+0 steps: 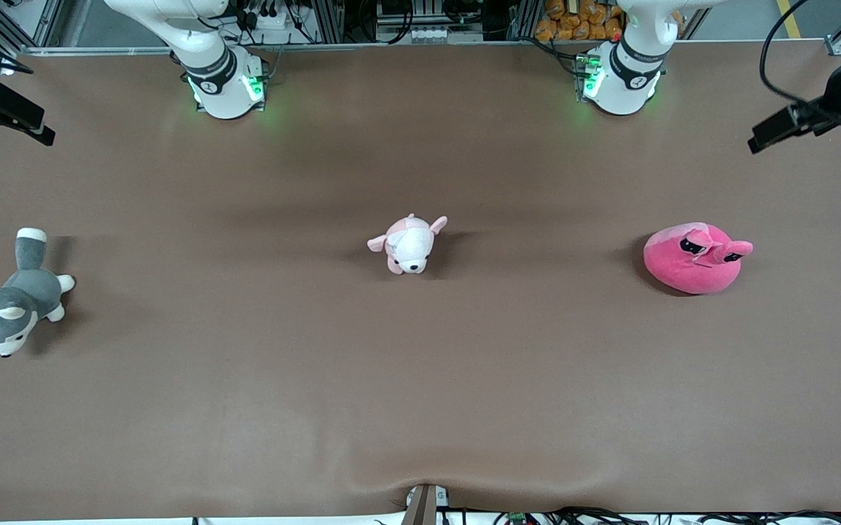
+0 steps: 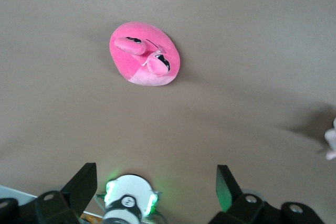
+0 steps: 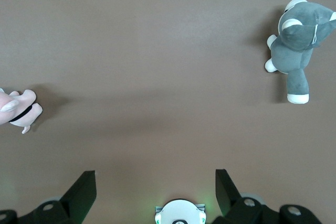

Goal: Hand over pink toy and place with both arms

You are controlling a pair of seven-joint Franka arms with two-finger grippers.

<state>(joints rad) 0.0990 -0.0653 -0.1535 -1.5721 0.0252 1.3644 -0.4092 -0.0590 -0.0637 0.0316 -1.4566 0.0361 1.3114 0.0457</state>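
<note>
Two claws held high over the bench (image 1: 245,379), the left moving, the right waiting. Left claw (image 2: 157,192) spread wide, empty, up over the bench near its own base. Right claw (image 3: 156,192) likewise spread, empty, above its base. Pink toy (image 1: 696,257) (image 2: 145,54) resting toward the left arm's end. Puppy (image 1: 409,244) mid-bench. Husky (image 1: 14,300) (image 3: 298,39) at the right arm's end.

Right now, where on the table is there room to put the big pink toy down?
Wide bare cloth lies between the pink toy and the puppy plush, and between the puppy and the husky plush. The whole strip nearer the front camera is bare too. Nowhere is crowded.
</note>
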